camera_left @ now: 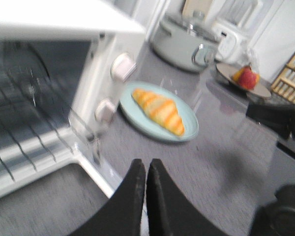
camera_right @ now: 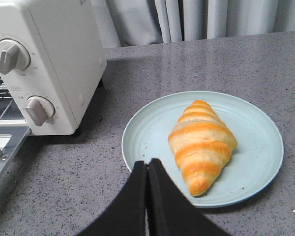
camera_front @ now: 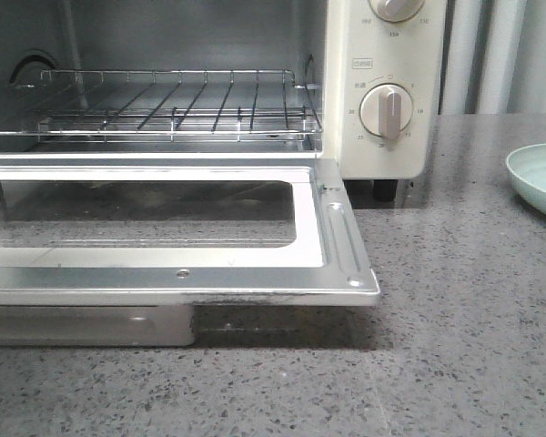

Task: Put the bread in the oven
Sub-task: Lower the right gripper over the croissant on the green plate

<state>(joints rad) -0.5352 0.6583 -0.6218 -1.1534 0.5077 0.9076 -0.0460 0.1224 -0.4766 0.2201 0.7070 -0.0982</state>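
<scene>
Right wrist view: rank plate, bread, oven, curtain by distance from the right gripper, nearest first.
From the right gripper:
1. Plate, rim just past the fingertips.
2. Bread, on the plate.
3. Oven, off to one side.
4. Curtain, beyond the counter.

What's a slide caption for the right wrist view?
Closed right gripper near croissant on pale green plate, beside toaster oven.

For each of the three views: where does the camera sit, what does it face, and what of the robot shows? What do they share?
Front: low at table level, facing the open oven and rack; no robot part visible.
Left wrist: above the shut left gripper, facing bread on the plate.
Right wrist: above the shut right gripper, close to the bread.
Shared: both wrist views show bread, plate and oven.
</scene>
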